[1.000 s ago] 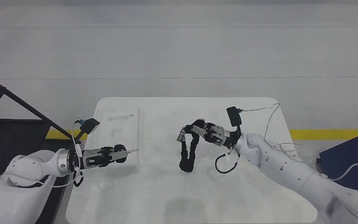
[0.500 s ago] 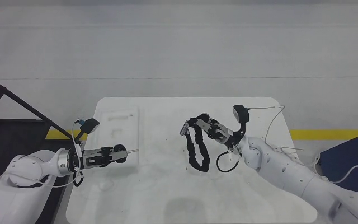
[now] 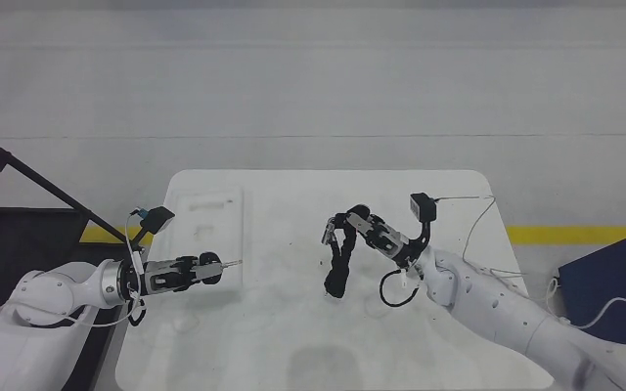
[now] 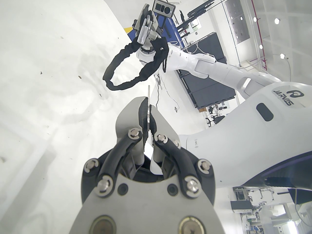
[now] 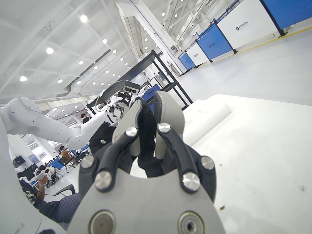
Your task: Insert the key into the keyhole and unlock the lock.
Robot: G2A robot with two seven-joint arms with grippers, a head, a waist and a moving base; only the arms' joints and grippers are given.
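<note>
Chain lock [image 3: 335, 279] narrower now in tight right jaws, key [image 4: 148, 92] in left jaws

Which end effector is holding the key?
The left end effector: it is shut on the thin metal key. The right end effector grips the padlock with its black-sleeved loop instead.

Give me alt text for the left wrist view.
The left gripper pinches a key, blade pointing ahead. Beyond it the right gripper holds up a chain lock, its black loop hanging toward the white table.
</note>
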